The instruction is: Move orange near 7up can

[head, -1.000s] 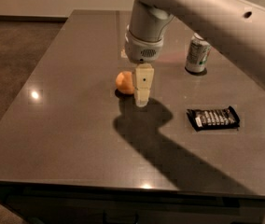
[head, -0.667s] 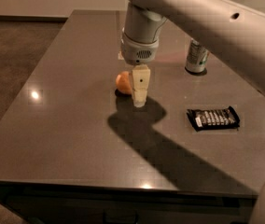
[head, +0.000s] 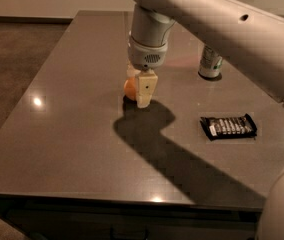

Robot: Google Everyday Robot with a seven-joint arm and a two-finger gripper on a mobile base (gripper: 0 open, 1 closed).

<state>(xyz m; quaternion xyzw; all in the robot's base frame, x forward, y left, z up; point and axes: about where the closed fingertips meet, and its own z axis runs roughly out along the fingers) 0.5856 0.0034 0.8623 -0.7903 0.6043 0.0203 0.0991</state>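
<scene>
A wide grey-brown surface (head: 77,149) fills most of the camera view, seen from above and in front, with a dark carpeted floor (head: 12,59) to the left. A thick white robot arm (head: 217,24) comes in from the upper right and bends straight down over the middle of the surface.

At its end, the gripper (head: 142,96) points downward, and its pale cream tip is at or just above the surface. The orange (head: 129,89) sits on the surface directly behind and slightly left of that tip. Only its left half shows, because the gripper covers the rest. Whether the gripper is closed on the fruit or simply standing around it cannot be told from this angle.

The 7up can (head: 210,64) stands upright near the far right side of the surface, well apart from the orange and partly hidden by the arm. A flat black snack wrapper (head: 229,126) lies nearer the front right, apart from both. The arm casts a broad dark shadow (head: 167,154) across the surface, running from the gripper toward the front right edge.
</scene>
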